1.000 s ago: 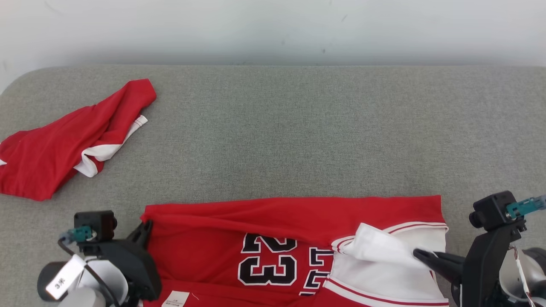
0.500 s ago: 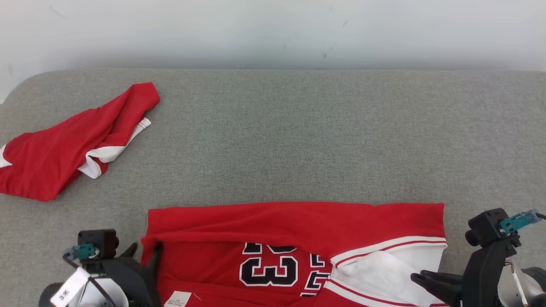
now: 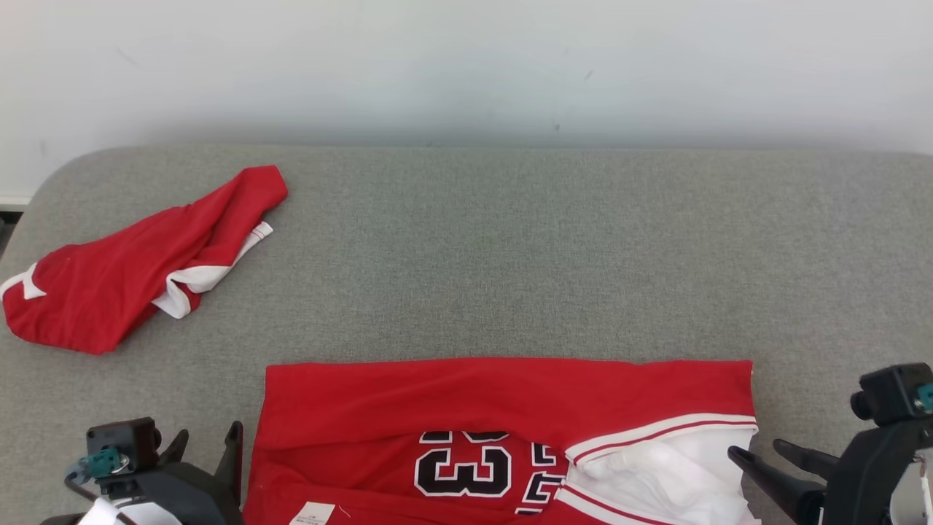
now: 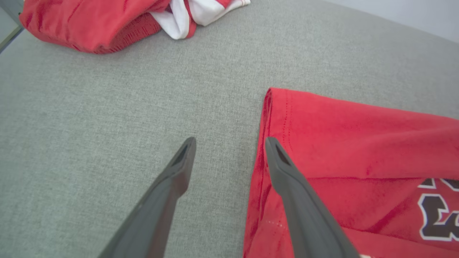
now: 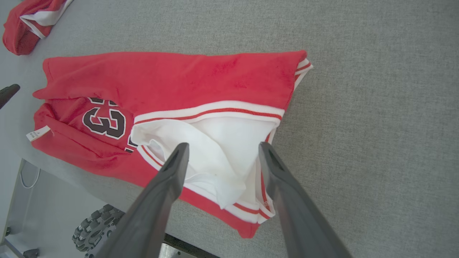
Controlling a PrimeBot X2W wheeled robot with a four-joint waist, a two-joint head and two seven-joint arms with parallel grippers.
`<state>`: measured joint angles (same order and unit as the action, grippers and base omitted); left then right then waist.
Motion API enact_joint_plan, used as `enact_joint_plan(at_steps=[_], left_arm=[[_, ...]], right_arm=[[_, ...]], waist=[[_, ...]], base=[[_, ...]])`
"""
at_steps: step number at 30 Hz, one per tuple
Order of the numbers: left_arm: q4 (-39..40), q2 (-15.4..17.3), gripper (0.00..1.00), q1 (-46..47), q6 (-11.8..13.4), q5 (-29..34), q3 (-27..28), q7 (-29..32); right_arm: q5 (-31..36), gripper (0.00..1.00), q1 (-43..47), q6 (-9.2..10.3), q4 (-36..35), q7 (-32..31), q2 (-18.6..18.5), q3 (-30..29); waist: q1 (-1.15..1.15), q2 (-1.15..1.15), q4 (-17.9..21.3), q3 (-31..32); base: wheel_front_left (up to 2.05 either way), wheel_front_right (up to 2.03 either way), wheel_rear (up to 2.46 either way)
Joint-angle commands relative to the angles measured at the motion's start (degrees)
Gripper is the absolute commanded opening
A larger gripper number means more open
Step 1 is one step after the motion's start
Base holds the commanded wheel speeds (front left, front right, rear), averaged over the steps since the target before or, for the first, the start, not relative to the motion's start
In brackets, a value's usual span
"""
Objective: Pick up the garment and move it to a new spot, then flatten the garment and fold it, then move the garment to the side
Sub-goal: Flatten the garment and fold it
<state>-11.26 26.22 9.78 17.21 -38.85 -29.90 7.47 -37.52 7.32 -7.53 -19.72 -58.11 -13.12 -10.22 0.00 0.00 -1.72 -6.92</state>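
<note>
The garment (image 3: 503, 397) is a red jersey with a black number 23 and a white sleeve (image 5: 229, 132). It lies folded at the near edge of the grey table (image 3: 510, 255). My left gripper (image 3: 208, 432) is open beside the jersey's left edge. In the left wrist view the left gripper (image 4: 230, 140) holds nothing, and one finger hovers over the red hem (image 4: 358, 136). My right gripper (image 3: 756, 448) is open at the jersey's right end. In the right wrist view the right gripper (image 5: 223, 144) hangs above the white sleeve without gripping it.
A second red and white garment (image 3: 124, 284) lies crumpled at the table's far left, also seen as a heap (image 4: 89, 21). Behind the table is a pale wall (image 3: 466, 65). The table's near edge and a wheel (image 5: 93, 233) show below the jersey.
The head camera has tilted up, so everything sits lower in view. The lifted white sleeve and top fold now lie flat. Both grippers have pulled back from the jersey.
</note>
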Motion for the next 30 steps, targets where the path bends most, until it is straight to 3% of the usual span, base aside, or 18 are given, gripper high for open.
enact_joint_plan(at_steps=[1, 9, 17, 23, 30], left_arm=[[0.4, 0.22, 1.0, -0.71, 0.42, 0.28, 0.33, -0.66], [5.05, 0.19, 1.0, -2.02, 1.37, 2.47, 1.78, -8.63], [6.06, -2.26, 1.0, -0.02, -0.14, 3.94, 2.01, -16.96], [4.51, -5.63, 1.0, 0.61, -4.96, -0.06, 3.47, -20.89], [2.75, -7.17, 1.0, 0.43, -11.28, 1.16, 3.8, -22.59]], right_arm=[[0.57, 1.0, 0.83, 0.08, 0.12, 0.92, 0.45, -0.63], [4.16, 1.0, 0.22, 0.08, 0.38, 15.56, 4.5, -3.87], [7.8, 1.0, -1.25, 0.08, 6.31, 31.96, 7.37, -2.25], [8.57, 1.0, -2.78, 0.07, 12.19, 43.16, 9.43, 0.23], [10.4, 1.0, -4.52, 0.07, 18.92, 54.6, 10.07, 3.8]], waist=[[0.0, 0.0, -0.39, 0.88], [0.0, 0.0, -0.81, 3.43], [0.0, 0.0, -0.77, 6.13], [0.0, 0.0, -0.86, 7.4], [0.0, 0.0, -0.58, 7.79]], base=[[0.0, 0.0, 0.0], [0.0, 0.0, 0.0], [0.0, 0.0, 0.0], [0.0, 0.0, 0.0], [0.0, 0.0, 0.0]])
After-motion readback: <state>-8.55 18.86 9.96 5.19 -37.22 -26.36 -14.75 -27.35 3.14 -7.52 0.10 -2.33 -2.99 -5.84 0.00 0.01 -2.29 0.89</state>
